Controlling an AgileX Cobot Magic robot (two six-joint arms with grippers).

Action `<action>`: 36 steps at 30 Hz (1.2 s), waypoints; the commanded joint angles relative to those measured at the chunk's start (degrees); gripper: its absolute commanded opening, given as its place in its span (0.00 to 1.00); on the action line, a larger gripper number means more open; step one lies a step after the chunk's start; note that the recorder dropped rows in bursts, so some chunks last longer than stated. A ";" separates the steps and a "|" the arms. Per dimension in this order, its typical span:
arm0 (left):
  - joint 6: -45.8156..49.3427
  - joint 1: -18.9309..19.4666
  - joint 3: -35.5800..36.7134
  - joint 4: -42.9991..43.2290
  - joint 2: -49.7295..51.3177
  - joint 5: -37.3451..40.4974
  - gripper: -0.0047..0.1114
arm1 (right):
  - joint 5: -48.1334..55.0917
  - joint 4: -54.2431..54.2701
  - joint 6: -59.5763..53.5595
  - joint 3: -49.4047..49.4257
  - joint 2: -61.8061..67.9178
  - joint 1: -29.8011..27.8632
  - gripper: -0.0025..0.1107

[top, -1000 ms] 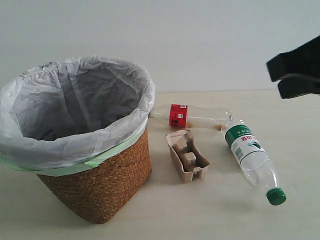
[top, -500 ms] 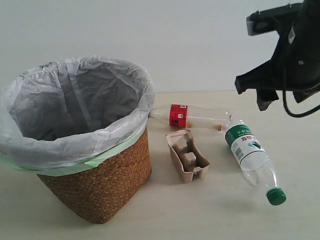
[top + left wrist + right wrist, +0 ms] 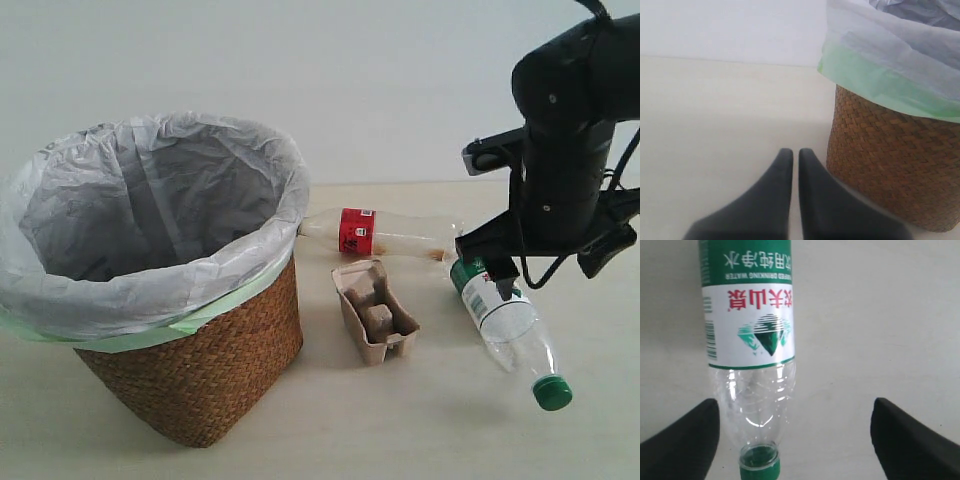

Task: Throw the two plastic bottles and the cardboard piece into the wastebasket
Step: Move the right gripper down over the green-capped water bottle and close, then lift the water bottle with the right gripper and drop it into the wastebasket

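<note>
Three items lie outside the basket [image 3: 200, 370] at left: the green-capped bottle [image 3: 500, 312] at right, cap nearest; the red-labelled bottle [image 3: 385, 232] farther back; the cardboard tray [image 3: 375, 312] just right of the basket. My right gripper [image 3: 796, 407] hangs wide open and empty above the green-capped bottle, which sits nearer one finger, so I should centre, lower, then close across its body. My left gripper [image 3: 795, 157] is closed, empty, beside the basket.
</note>
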 commanded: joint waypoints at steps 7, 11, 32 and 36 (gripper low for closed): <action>-0.29 0.04 0.23 0.17 -0.19 -0.18 0.07 | -7.00 5.63 -7.00 -0.49 4.67 -1.74 0.68; -0.29 0.04 0.23 0.17 -0.19 -0.18 0.07 | -9.16 6.35 -7.88 -0.59 6.47 -1.74 0.68; -0.29 0.04 0.23 0.17 -0.19 -0.18 0.07 | -10.90 6.73 -6.61 -0.59 13.10 -1.77 0.04; -0.29 0.04 0.23 0.17 -0.19 -0.18 0.07 | -4.04 6.62 -8.91 -0.59 11.14 -1.67 0.02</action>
